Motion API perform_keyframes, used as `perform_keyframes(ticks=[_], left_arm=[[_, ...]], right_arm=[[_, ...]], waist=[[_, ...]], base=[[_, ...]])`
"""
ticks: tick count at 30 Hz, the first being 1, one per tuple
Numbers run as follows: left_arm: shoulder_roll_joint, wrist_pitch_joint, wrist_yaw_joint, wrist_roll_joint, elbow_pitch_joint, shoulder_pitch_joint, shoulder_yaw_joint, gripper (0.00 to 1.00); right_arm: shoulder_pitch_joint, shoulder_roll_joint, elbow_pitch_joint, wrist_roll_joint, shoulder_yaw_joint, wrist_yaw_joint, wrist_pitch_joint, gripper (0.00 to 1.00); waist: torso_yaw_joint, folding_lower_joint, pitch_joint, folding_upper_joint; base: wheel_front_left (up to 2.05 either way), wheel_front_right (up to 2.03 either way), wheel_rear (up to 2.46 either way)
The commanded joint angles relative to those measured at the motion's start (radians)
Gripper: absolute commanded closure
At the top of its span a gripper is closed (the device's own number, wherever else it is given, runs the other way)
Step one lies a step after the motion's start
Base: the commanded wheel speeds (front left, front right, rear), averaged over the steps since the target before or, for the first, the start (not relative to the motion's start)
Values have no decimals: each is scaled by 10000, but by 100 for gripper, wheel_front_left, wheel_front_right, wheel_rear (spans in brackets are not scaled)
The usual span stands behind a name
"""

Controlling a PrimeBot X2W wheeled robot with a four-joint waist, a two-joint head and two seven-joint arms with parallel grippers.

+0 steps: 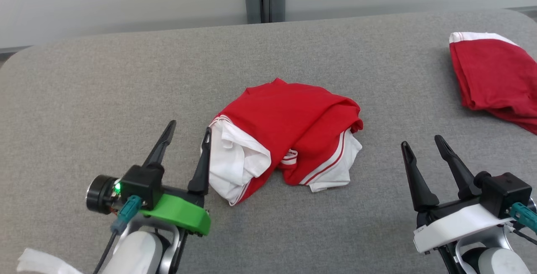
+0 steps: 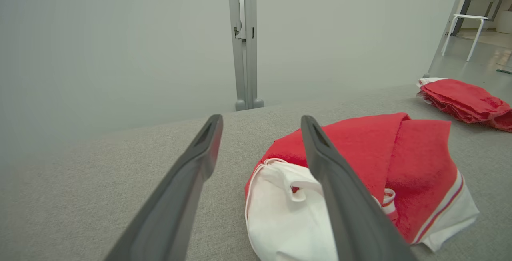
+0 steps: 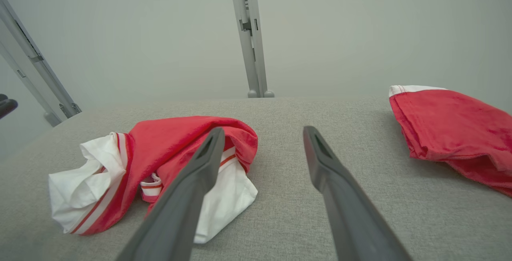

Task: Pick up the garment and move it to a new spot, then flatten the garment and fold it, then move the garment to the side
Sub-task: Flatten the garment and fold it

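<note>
Garment [image 1: 289, 131] lies crumpled mid-counter [image 1: 126, 76], nothing started; left tool [image 1: 187, 134] and right tool [image 1: 421, 142] both gape empty, so pickup, flattening, folding remain.

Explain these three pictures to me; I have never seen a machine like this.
This is a wheeled robot with two arms, each ending in a gripper with two long dark fingers. The top picture comes from a camera on its head, looking down at a grey fabric-covered table. The other two come from cameras on each wrist, looking along that arm's own fingers. In the middle lies a crumpled red and white garment. A second red garment with a white edge lies at the far right. The left gripper, on the green mount, sits right beside the crumpled garment. The right gripper rests apart from it. Both are open and hold nothing.
</note>
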Motion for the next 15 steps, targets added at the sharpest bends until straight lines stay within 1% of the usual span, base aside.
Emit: perform_keyframes(ticks=[1, 7, 10, 13, 14, 15], left_arm=[[-119, 190, -119, 73, 90, -356, -152, 0], [-628, 985, -429, -126, 917, -1286, -612, 0], [-728, 1386, -303, -169, 1467, -1558, -638, 0], [-800, 1799, -8, -228, 2028, -1706, -516, 0], [-825, 1922, 71, -274, 2144, -1745, -464, 28], [-824, 2038, 145, -299, 2269, -1756, -434, 100]], right_arm=[[-194, 1, -43, 55, 45, -15, -4, 0], [-577, -93, 152, 212, 171, -15, -178, 0], [-703, -96, 249, 240, 198, -15, -249, 0], [-784, -79, 346, 276, 206, -15, -324, 0], [-811, -73, 365, 292, 211, -15, -342, 0], [-830, -70, 386, 301, 207, -15, -360, 0]], waist=[[-52, 0, 554, 0], [-316, 0, 1098, 0], [-451, 0, 1274, 0], [-557, 0, 1382, 0], [-580, 0, 1409, 0], [-595, 0, 1426, 0]], base=[[0, 0, 0], [0, 0, 0], [0, 0, 0], [0, 0, 0], [0, 0, 0], [0, 0, 0]])
